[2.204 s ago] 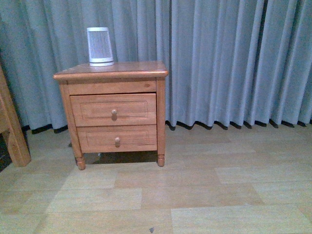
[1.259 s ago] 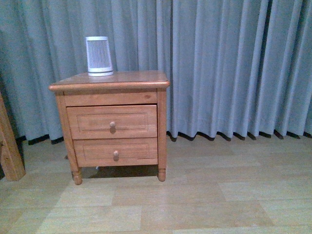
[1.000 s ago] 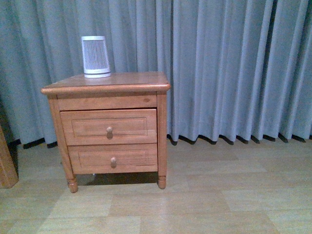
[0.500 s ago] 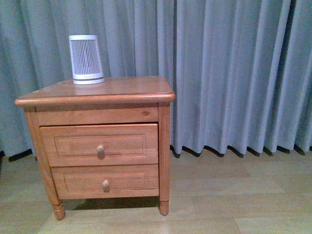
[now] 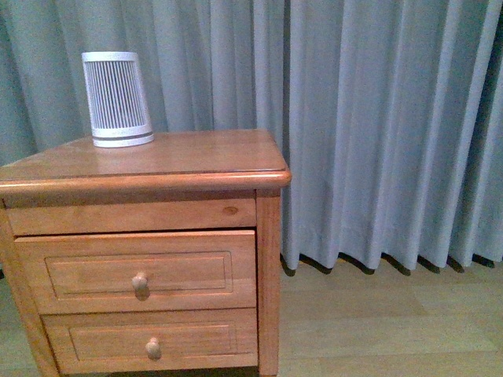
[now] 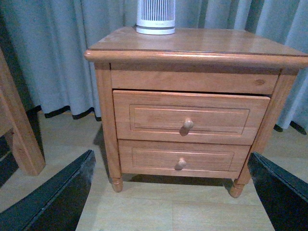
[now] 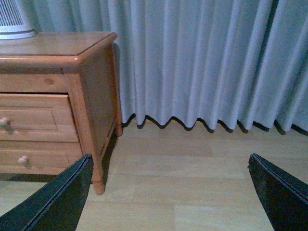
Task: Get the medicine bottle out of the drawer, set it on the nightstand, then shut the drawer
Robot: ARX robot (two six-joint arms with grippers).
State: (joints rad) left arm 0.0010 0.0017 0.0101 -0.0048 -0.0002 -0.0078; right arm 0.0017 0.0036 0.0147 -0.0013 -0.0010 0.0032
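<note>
The honey-brown nightstand fills the left of the front view, and it also shows in the left wrist view as the nightstand. Its upper drawer is shut, with one round knob; the same drawer faces the left wrist camera. The medicine bottle is hidden. My left gripper is open, well short of the drawer fronts, with nothing between its black fingers. My right gripper is open over bare floor, off to the right of the nightstand. Neither arm shows in the front view.
A tall white ribbed tapered device stands at the back left of the nightstand top. The shallower lower drawer is shut too. Grey curtains hang behind. A plain wooden furniture frame stands left of the nightstand. Pale wood floor lies to the right.
The nightstand has grown larger and shifted left and lower in the front view, so the robot has come closer. The wooden frame at the left has left that view.
</note>
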